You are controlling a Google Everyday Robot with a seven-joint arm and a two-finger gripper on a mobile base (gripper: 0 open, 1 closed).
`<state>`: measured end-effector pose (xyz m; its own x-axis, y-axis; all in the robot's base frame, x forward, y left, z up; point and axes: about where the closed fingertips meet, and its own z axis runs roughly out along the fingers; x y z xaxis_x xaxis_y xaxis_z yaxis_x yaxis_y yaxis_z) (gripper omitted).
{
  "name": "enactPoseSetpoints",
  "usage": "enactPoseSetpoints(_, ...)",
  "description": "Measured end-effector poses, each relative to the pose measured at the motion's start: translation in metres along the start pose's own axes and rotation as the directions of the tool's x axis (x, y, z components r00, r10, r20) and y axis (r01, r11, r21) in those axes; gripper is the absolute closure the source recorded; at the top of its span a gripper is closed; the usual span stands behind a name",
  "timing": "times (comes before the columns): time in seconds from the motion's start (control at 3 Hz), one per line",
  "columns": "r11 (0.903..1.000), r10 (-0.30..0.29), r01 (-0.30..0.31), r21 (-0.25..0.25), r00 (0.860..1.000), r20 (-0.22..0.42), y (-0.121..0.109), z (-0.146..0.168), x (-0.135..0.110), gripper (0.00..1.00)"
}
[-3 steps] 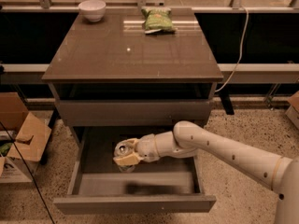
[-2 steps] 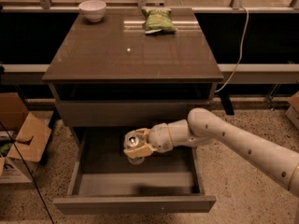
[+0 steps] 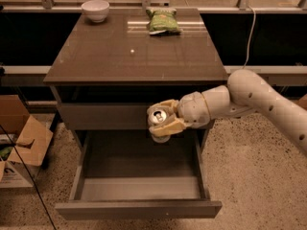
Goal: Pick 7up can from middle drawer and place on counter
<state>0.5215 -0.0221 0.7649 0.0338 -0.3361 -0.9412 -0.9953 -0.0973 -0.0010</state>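
Note:
My gripper (image 3: 161,119) is shut on the 7up can (image 3: 158,120), a silvery can whose pull-tab top faces the camera. It holds the can in the air above the back of the open middle drawer (image 3: 139,188), in front of the upper drawer front and below the counter's front edge. The drawer's grey floor has nothing on it. The glossy grey-brown counter (image 3: 120,51) lies above and behind the can. My arm reaches in from the right.
A white bowl (image 3: 95,9) stands at the counter's back left and a green snack bag (image 3: 162,21) at its back middle. Cardboard boxes (image 3: 19,143) sit on the floor to the left. A white cable (image 3: 249,32) hangs at the back right.
My gripper has lifted the can up out of the drawer and to the right, from just above the drawer floor to the height of the upper drawer front.

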Motion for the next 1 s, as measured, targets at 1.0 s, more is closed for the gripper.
enactPoseSetpoints(1.0, 0.9818, -0.143, 0.162, 0.098, 0.973, -0.18, -0.039, -0.075, -0.144, 1.0)
